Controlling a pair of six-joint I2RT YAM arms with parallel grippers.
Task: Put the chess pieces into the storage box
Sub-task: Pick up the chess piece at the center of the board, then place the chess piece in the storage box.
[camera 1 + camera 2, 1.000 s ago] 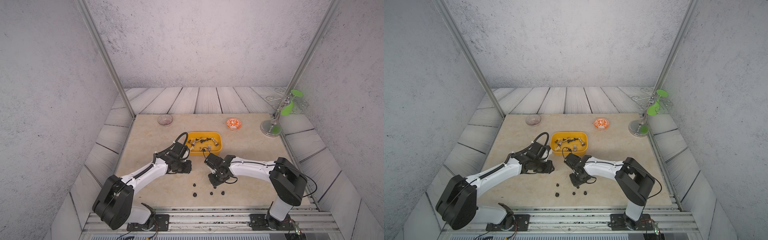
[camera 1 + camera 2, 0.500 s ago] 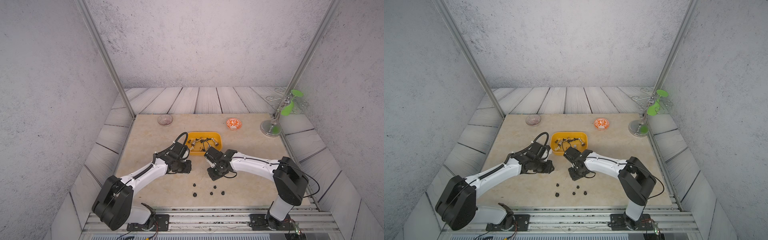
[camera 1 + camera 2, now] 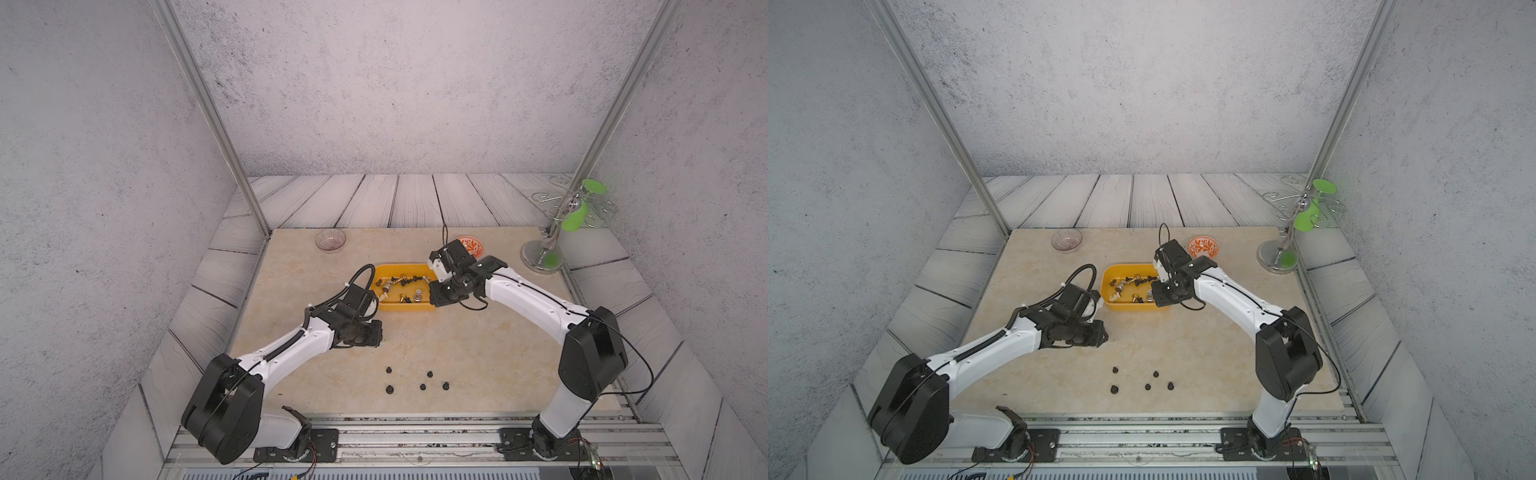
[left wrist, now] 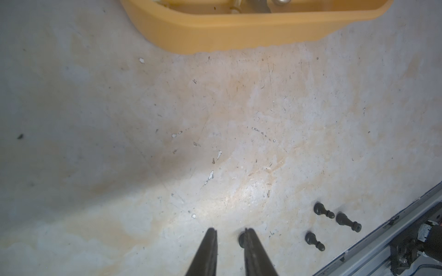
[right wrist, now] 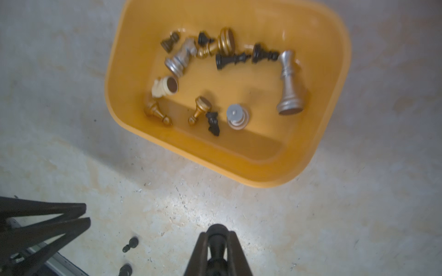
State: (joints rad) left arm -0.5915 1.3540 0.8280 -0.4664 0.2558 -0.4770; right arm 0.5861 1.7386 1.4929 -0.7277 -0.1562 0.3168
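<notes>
Right jaws, clamping a black pawn [image 5: 216, 241], moved beside storage box [image 5: 239, 165]; left jaws apart.

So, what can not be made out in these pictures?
- Held black piece, right wrist view: gripper fingers cover its sides; type unclear.
- Black piece, left wrist view: mostly behind a left finger.
- Storage box, same view: cut by edge.
- Five loose pieces, in both top views: too small to identify.
</notes>
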